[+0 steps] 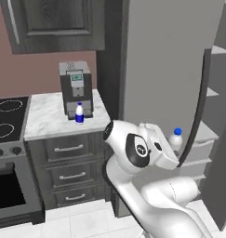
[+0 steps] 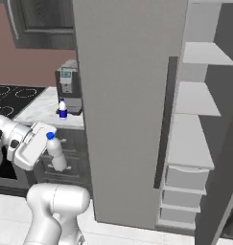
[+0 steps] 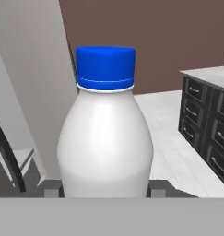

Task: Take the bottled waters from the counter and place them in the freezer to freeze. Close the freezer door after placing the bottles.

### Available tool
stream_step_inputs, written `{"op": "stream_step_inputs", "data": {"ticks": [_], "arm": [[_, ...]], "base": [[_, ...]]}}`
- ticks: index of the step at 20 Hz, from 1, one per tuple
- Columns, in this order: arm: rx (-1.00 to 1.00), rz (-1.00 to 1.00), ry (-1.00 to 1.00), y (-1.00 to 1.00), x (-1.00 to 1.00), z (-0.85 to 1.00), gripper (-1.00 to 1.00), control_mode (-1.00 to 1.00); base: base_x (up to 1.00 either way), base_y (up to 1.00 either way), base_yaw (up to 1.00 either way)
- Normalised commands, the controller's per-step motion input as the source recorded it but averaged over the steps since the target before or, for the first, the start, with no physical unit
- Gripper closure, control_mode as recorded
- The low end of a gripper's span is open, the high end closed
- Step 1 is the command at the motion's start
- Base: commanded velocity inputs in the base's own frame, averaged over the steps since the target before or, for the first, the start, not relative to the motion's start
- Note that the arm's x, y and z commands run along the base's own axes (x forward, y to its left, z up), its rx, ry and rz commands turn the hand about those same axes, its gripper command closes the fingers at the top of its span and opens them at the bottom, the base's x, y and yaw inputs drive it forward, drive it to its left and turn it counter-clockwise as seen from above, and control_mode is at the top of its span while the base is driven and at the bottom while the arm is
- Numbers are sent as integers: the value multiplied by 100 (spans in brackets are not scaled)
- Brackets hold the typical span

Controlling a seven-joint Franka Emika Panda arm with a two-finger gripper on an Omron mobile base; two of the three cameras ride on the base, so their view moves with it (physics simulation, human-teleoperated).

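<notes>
Holding the pale bottle (image 3: 105, 133) between its two tips, our tool (image 3: 104, 186) is closed on the lower body of it, and the blue cap points up and away from the hand. In the right base view the same bottle (image 2: 55, 152) hangs in the air, a little tilted, in front of the dark drawers and below the edge of the tabletop (image 2: 43, 111).

The relation that matters now is sideways. The freezer (image 2: 194, 139) stands open to our right, with its white shelves free. Between the bottle and those shelves stands the closed door next to the freezer, with its dark bar handle (image 2: 165, 122) on the near edge. So we judge that the bottle must travel right, around this edge, before it can go in; a straight push would meet the door. From the left base view the cap (image 1: 178, 132) already shows close to the dark handle, but we cannot tell if they are apart or touching.

The second bottle (image 1: 79, 114), with the dark blue band, stands upright on the tabletop in front of the coffee machine (image 1: 76, 88), well apart from the tool.
</notes>
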Motion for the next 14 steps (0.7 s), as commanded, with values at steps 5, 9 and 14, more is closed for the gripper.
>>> {"op": "stream_step_inputs", "data": {"ticks": [5, 9, 14], "arm": [[0, 0, 0, 0, 0, 0, 100, 100], [0, 0, 0, 0, 0, 0, 100, 100], [0, 0, 0, 0, 0, 0, 100, 100]], "base": [[1, -99, 0], [0, -98, 1], [3, -82, 0]]}}
